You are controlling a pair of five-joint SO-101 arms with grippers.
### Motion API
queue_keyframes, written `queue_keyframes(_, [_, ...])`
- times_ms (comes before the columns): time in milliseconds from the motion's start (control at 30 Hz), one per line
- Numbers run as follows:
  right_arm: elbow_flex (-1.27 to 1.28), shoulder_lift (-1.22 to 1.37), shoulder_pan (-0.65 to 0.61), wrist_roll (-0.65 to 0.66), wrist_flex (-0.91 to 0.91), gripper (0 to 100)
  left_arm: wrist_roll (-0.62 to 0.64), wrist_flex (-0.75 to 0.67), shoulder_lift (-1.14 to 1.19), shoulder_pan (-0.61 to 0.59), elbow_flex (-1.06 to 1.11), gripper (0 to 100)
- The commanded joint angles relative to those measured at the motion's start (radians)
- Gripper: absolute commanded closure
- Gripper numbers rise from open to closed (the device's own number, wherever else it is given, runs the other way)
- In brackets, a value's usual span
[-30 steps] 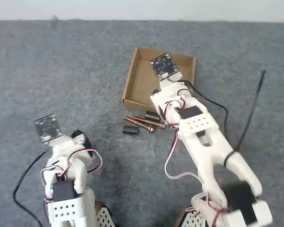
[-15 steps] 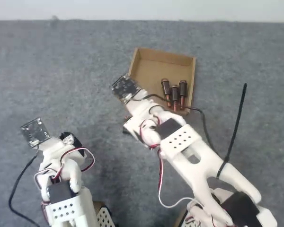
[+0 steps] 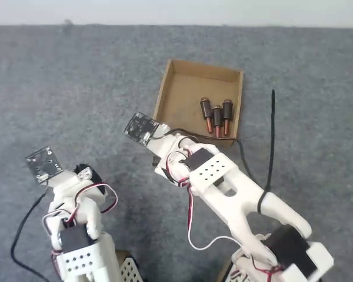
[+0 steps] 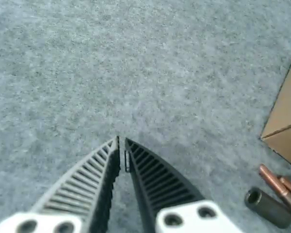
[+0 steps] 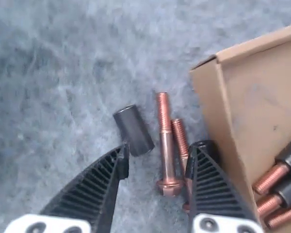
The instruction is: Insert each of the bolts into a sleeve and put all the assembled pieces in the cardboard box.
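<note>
**Right arm leaves the box and comes over the loose parts.**

The right gripper [image 5: 157, 155] has swung off the cardboard box [image 3: 179, 100] to the carpet at the box's 7 o'clock corner. Its jaws are released and empty, straddling a copper bolt [image 5: 164, 145]. A loose black sleeve [image 5: 133, 130] and a second bolt [image 5: 179, 138] lie just beside that bolt. Three assembled pieces [image 3: 216, 116], now uncovered, lie side by side in the box near its 3 o'clock wall. The left gripper [image 4: 121, 143], jaws clenched on nothing, has drawn back slightly toward the table's 8 o'clock. This suggests one drop-off is finished and the next bolt-and-sleeve pick is beginning.
</note>
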Motion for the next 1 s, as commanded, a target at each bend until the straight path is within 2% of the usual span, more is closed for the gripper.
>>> queue_keyframes(0, [-0.008,-0.004,-0.027,0.094,-0.001,82.7,-0.011,-0.008,-0.02,-0.006,-0.018,99])
queue_keyframes(300, [-0.002,-0.002,-0.047,0.27,0.002,82.7,-0.012,-0.008,-0.02,-0.006,-0.018,99])
queue_keyframes(533, [-0.002,0.005,-0.047,0.278,0.002,82.7,-0.012,-0.008,-0.021,-0.006,-0.018,99])
queue_keyframes(833, [-0.092,0.148,-0.042,0.272,-0.027,83.0,-0.012,-0.008,-0.021,-0.006,-0.018,99])
queue_keyframes(967, [-0.121,0.174,-0.042,0.272,-0.035,90.5,-0.012,-0.008,-0.021,-0.006,-0.018,99])
